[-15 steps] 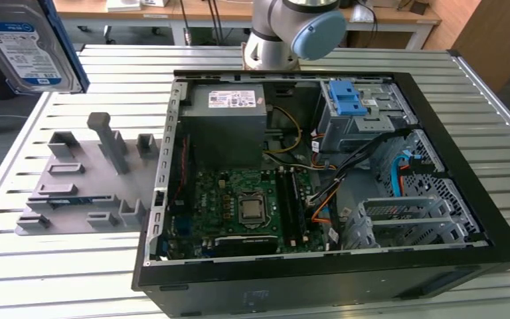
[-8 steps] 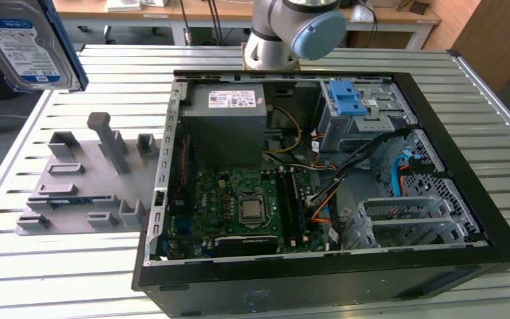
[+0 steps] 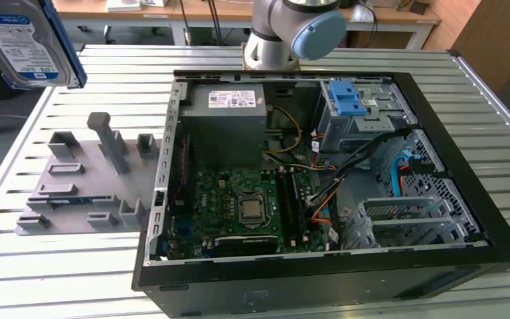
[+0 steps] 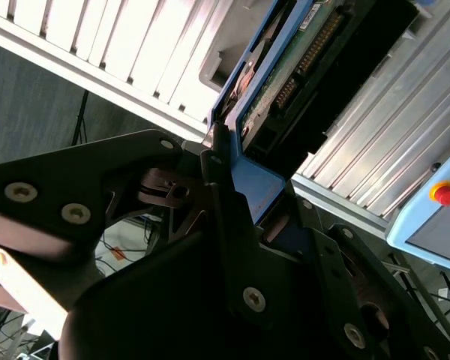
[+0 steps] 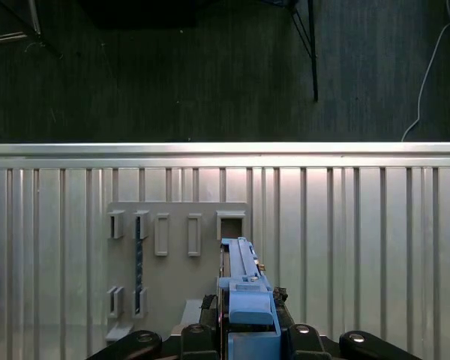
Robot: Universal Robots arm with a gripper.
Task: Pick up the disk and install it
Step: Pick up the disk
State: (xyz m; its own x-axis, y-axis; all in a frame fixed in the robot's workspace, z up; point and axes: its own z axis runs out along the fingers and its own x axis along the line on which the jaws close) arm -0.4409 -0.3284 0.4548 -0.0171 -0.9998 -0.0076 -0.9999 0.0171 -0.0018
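Note:
The disk [image 3: 24,43], a silver hard drive with a white-and-blue label in a blue carrier bracket, hangs high at the exterior view's upper left, above the table's edge. In the first wrist view the disk [image 5: 242,274] shows edge-on, upright, over the grey slotted fixture [image 5: 176,247]. My gripper [image 5: 244,309] is shut on the disk's blue bracket. The second wrist view shows my black fingers [image 4: 223,196] clamped on the blue bracket, with the disk [image 4: 289,71] reaching out past them.
The grey slotted fixture [image 3: 87,179] lies on the slatted metal table [image 3: 60,279], beside the open computer case [image 3: 326,279]. Inside the case are a power-supply box [image 3: 224,119], a motherboard [image 3: 246,206] and a metal drive cage with a blue latch [image 3: 348,100]. The arm's base [image 3: 286,33] stands behind.

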